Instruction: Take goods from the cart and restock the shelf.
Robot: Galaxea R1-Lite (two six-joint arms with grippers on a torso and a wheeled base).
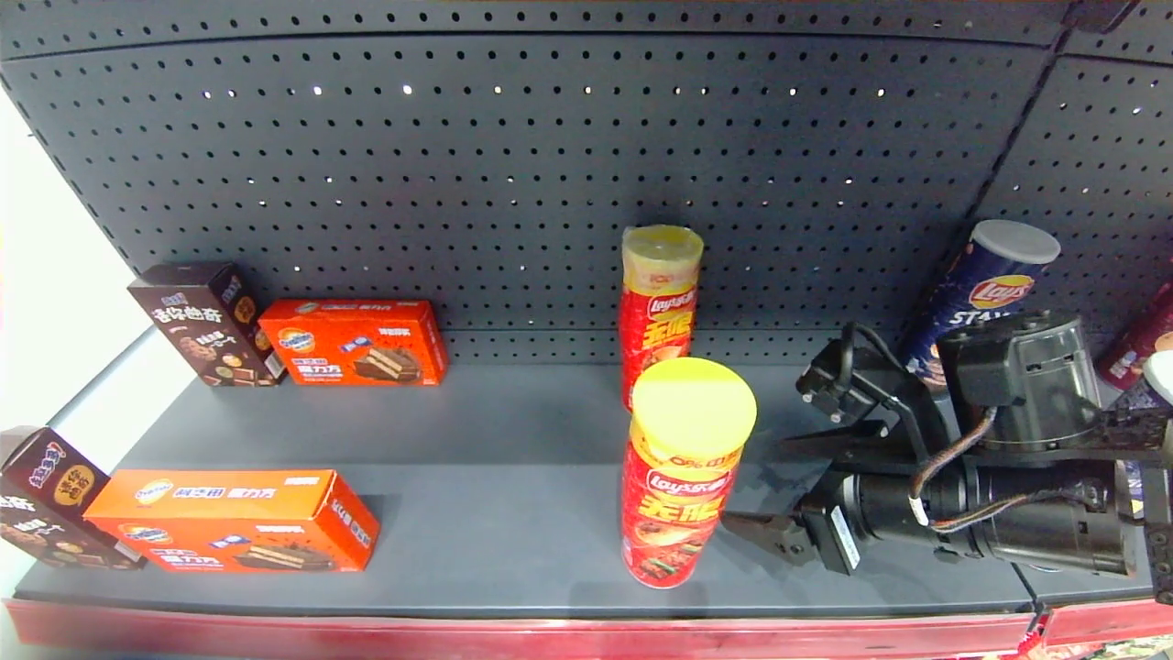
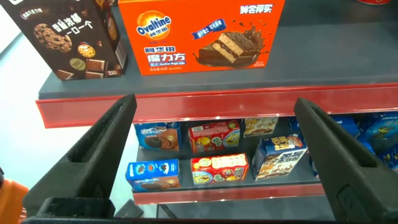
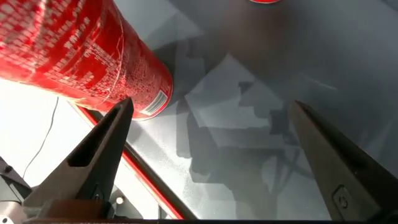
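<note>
Two red chip cans with yellow lids stand on the dark shelf (image 1: 513, 440), one near the front (image 1: 683, 477) and one behind it by the pegboard (image 1: 658, 307). My right gripper (image 1: 761, 486) lies low over the shelf just right of the front can, open and apart from it. In the right wrist view the front can (image 3: 81, 56) stands off to one side of the open right gripper (image 3: 211, 106), with bare shelf between the fingers. The left gripper (image 2: 214, 102) is open and empty, in front of the shelf's red front edge (image 2: 205, 102).
Orange boxes (image 1: 353, 341) (image 1: 238, 521) and brown cookie boxes (image 1: 206, 321) (image 1: 46, 500) stand at the shelf's left. A blue chip can (image 1: 981, 284) leans at the back right above my right arm. A lower shelf holds several small boxes (image 2: 214, 169).
</note>
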